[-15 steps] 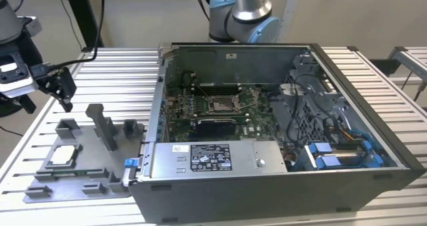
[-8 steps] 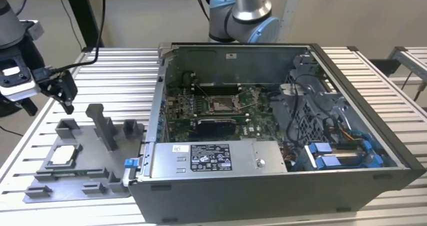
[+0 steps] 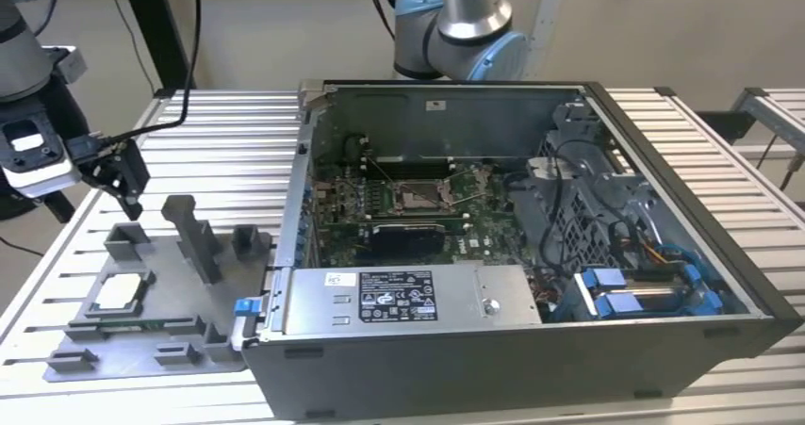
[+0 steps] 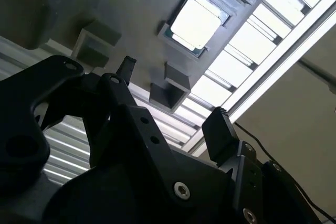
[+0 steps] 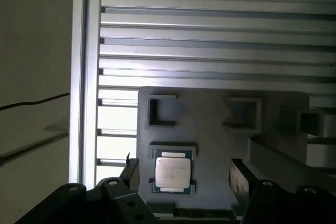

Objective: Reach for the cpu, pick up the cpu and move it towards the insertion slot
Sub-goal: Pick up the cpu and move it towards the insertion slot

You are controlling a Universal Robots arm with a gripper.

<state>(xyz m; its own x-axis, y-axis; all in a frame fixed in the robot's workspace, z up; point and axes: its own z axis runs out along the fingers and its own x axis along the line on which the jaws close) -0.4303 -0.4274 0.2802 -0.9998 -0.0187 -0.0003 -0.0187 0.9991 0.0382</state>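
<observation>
The cpu lies flat in a recess of the grey plastic tray, at the exterior view's left. Its silvery top also shows in both wrist views. My gripper hangs above the tray's far end, some way above the cpu and apart from it. It is open and empty, and in both wrist views its black fingers stand spread to either side of the cpu. The insertion slot sits on the green board inside the open computer case.
The tray carries upright grey blocks near the gripper. The case's wall rises right beside the tray. A power supply fills the case's front. Another arm's base stands behind the case. Slatted aluminium table underneath.
</observation>
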